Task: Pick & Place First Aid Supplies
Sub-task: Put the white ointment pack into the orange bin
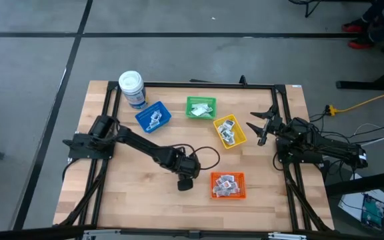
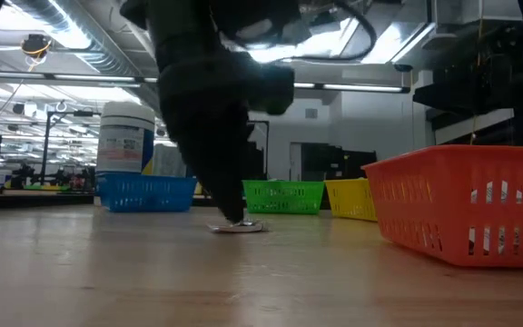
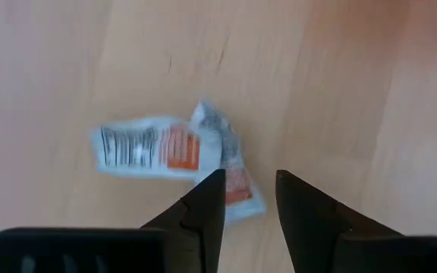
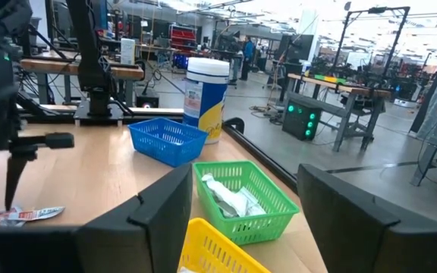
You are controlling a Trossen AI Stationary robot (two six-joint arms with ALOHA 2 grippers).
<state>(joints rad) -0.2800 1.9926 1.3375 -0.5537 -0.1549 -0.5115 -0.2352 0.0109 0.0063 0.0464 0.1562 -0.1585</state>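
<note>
Packets lie on table just beyond left pincer, fingers slightly apart.

You are working in a large robotics lab or workshop hall, not a home or office. Look past the wooden table in the right wrist view: rows of workbenches stand on metal legs, one beside a box with green indicator lights, and dark frames and stands rise around them. Cables trail across the grey concrete floor, which is marked with dark lines, and a yellow cable runs beyond the table's right edge. In the low view, long strip lights and exposed ducting hang under an open ceiling. A person stands far back among the benches.
</note>
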